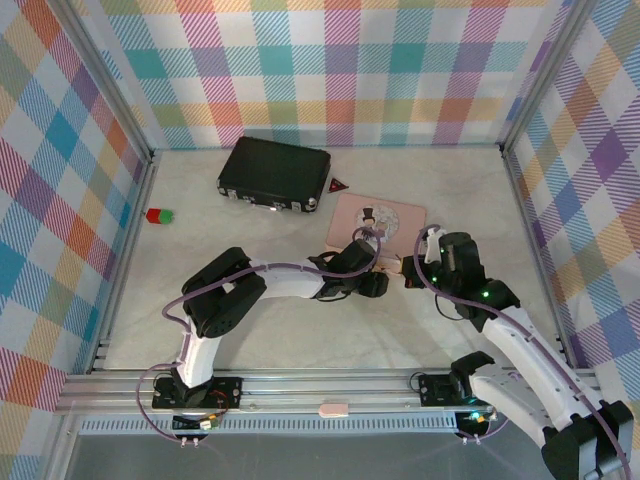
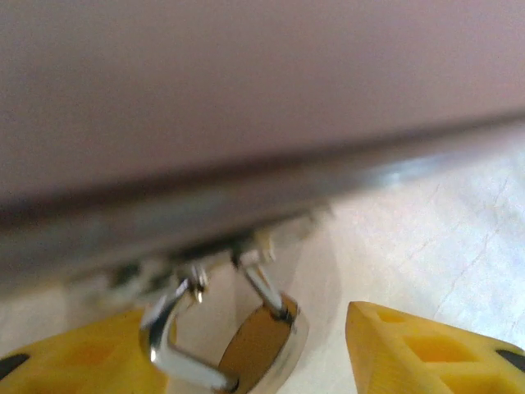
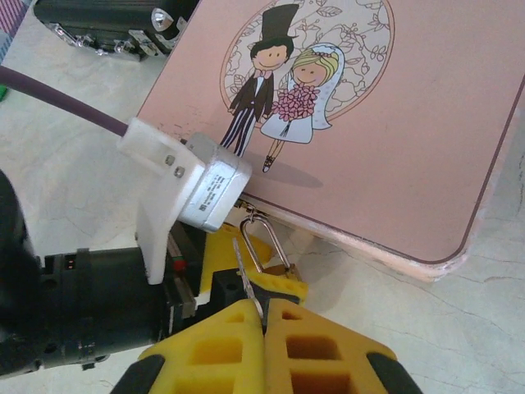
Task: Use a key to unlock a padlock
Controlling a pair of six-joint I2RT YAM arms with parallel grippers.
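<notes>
Two pincers meet at the near edge of the pink box (image 1: 375, 218) on the tabletop (image 1: 200, 235). The padlock (image 2: 261, 349) hangs from the box's clasp (image 2: 254, 246) at that edge, with its shackle uppermost and its brass body tilted below. The left wrist view shows the left pincer (image 2: 246, 336) released, with one yellow finger on either side of the padlock and the right-hand finger clear of it. The right wrist view shows the key (image 3: 248, 279), a thin grey blade clenched in the right pincer (image 3: 262, 322). Its long axis points away from the fingers toward the box edge, and its tip is just beside the padlock's shackle.
</notes>
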